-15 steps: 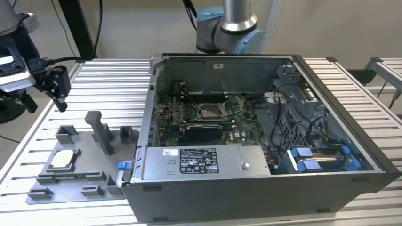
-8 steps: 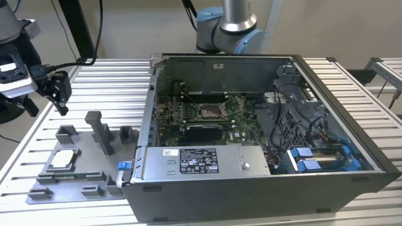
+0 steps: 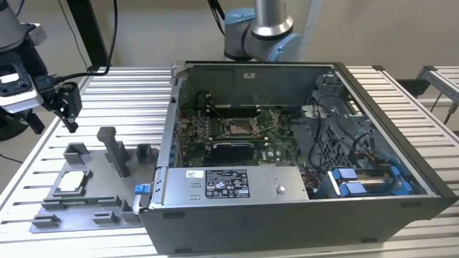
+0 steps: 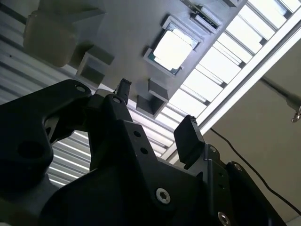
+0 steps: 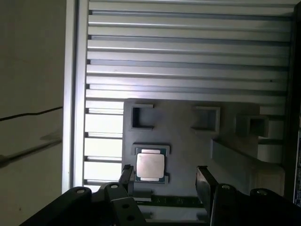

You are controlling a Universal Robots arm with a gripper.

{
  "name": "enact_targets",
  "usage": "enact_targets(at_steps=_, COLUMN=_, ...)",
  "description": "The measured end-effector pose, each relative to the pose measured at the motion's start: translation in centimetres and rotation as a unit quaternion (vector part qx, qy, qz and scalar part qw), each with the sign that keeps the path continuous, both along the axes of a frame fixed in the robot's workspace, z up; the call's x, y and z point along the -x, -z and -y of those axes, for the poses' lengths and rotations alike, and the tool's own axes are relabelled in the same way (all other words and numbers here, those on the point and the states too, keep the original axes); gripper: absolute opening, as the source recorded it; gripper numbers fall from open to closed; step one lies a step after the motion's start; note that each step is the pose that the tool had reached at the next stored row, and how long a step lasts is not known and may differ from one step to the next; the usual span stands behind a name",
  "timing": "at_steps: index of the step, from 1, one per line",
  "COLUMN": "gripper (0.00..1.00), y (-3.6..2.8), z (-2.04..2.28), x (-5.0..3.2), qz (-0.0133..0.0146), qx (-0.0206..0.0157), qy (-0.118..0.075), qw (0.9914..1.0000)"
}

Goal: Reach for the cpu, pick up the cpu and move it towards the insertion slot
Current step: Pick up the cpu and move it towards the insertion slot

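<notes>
The gripper (image 5: 164, 179) is being held empty, fingers (image 5: 204, 181) apart. The cpu (image 5: 150, 165), a flat silvery-white square rimmed in green, is being cradled in the grey fixture (image 5: 178, 141) beneath the gripper, untouched.

Exterior view: stood off the arm and high, looking down at a slant over the computer case (image 3: 287, 226) and the grey fixture (image 3: 104, 188) on the exterior view's left.
First wrist view: faced squarely down onto the fixture, past the gripper (image 5: 164, 173).
Second wrist view: faced the fixture obliquely, from behind the gripper (image 4: 155, 106).
Shared: all three held the cpu (image 3: 73, 181).
</notes>
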State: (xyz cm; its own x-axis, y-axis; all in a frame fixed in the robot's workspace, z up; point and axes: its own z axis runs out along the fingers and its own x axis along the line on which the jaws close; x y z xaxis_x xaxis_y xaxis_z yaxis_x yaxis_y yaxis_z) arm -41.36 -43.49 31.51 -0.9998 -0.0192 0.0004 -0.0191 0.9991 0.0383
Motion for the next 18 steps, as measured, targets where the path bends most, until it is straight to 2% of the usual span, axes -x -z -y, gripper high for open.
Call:
enact_targets(at_steps=6, gripper=1.0, y=0.35, z=0.0, x=0.0, qz=0.0, qx=0.0, qy=0.0, qw=1.0)
enact_targets(at_steps=18, gripper=1.0, y=1.68, z=0.0, x=0.04, qz=0.0001, qx=0.0, qy=0.0, qw=1.0)
